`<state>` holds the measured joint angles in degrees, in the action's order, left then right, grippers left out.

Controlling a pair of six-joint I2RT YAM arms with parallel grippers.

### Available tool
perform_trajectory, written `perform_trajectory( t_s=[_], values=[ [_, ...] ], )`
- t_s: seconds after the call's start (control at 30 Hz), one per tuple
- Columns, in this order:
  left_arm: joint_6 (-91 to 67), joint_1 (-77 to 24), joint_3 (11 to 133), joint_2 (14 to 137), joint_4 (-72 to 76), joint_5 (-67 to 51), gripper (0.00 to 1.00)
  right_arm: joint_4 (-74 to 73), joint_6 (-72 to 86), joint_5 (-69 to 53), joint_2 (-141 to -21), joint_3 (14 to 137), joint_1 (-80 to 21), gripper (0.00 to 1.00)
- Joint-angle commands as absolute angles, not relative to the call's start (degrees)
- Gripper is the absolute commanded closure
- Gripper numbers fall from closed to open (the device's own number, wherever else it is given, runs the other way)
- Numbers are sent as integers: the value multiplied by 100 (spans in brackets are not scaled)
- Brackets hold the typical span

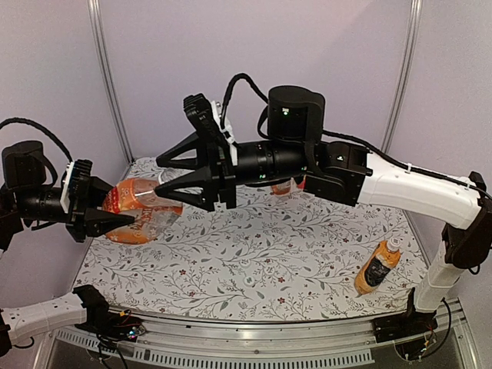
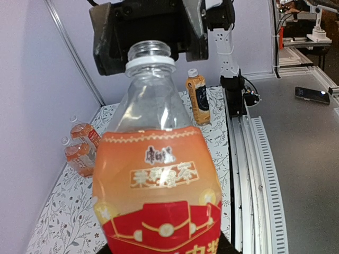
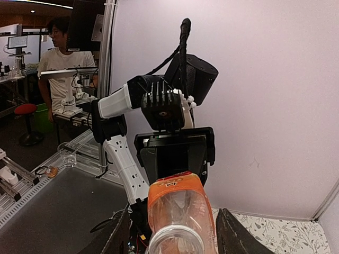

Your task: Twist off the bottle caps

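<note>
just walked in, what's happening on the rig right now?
The left gripper is clamped on an orange-labelled bottle, holding it sideways above the table with the neck toward the right gripper. The right gripper's open fingers flank the neck without gripping it. That neck shows bare threads and no cap. A dark-labelled bottle stands capped at the right, and two more bottles sit at the far edge.

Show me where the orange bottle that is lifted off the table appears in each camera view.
Top external: the bottle lies sideways at the left, above the table.
Left wrist: the bottle fills the centre, with its open mouth at the top.
Right wrist: the bottle is at the bottom centre, mouth toward the camera.
Shared landmark: the flowered table cover, visible in all three views.
</note>
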<state>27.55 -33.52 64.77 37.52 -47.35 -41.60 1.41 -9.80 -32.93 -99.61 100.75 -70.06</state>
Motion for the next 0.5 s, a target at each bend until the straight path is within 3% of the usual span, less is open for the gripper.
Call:
perform_trajectory(
  t_s=[0.0,0.33,0.47],
  values=[
    [2767,-3287,6596,3788,-4749,-4211,75,2,-1023,-3071,-10076,9997,-6999,45],
    [2787,-3287,6601,3788,-4746,-4223,75,-340,-1096,-2990,-10206,10107,-6966,53],
    [2785,-3287,6568,3780,-4752,-4201,75,-369,-1047,-3192,-10232,10163,-6951,71]
  ],
)
